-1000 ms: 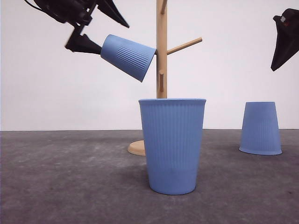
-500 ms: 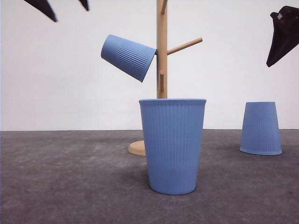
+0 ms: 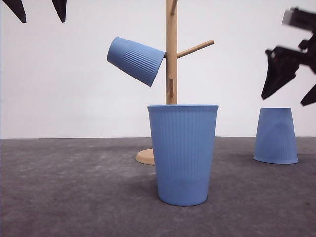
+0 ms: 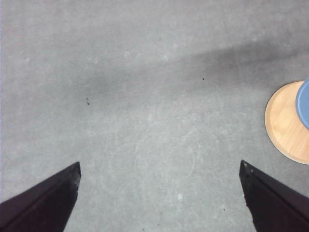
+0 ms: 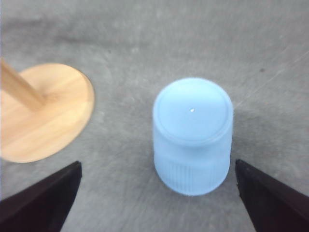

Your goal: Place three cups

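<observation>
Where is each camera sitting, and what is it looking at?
Front view: low at table level, facing forward at the upright cup, hung cup on the wooden cup tree; both jaws show up high.
Left wrist view: above, facing down at grey table; left gripper open.
Right wrist view: above the upside-down cup; right gripper open.
Shared: both wrist views catch the tree's round base.

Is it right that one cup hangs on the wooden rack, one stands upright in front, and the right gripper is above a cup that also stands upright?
Not quite. The cup under the right gripper stands upside down, base up, as the right wrist view shows. The rest holds.
</observation>
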